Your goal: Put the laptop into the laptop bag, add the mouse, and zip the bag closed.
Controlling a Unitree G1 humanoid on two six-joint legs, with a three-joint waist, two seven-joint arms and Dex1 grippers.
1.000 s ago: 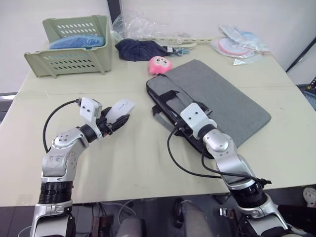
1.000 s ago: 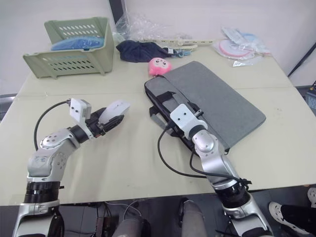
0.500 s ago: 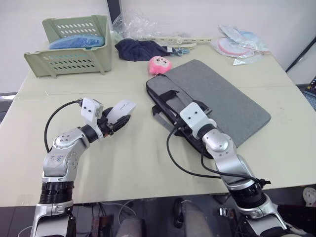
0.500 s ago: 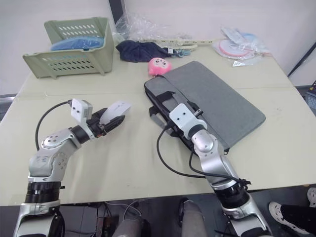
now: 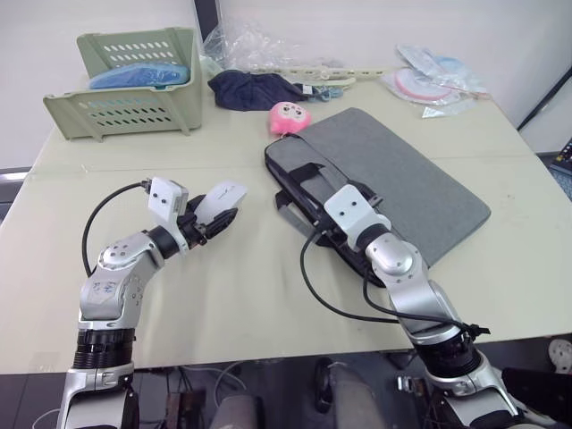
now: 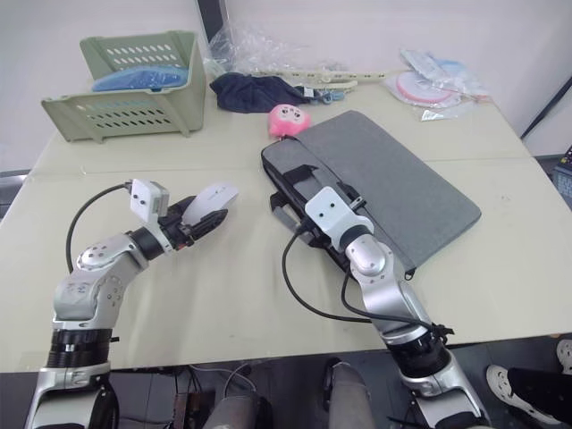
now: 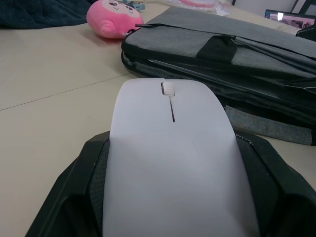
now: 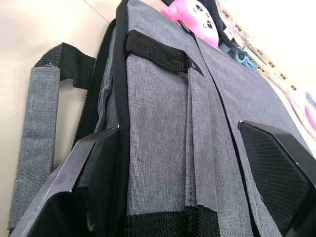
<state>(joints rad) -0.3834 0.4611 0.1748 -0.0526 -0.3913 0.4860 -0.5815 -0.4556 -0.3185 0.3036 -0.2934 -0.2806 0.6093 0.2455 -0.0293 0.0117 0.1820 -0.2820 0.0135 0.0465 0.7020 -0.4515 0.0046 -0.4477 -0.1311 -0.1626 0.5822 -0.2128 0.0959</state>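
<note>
Left wrist view: mouse (image 7: 170,163) clamped inside left end effector (image 7: 173,197).

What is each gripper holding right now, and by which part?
The left gripper holds the mouse by its two long sides. The right gripper is open over the laptop bag, gripping nothing.

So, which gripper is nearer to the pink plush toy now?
The right gripper, though not by much: it rests open on the laptop bag, whose far corner lies beside the toy. The left gripper holds the mouse over the table.
</note>
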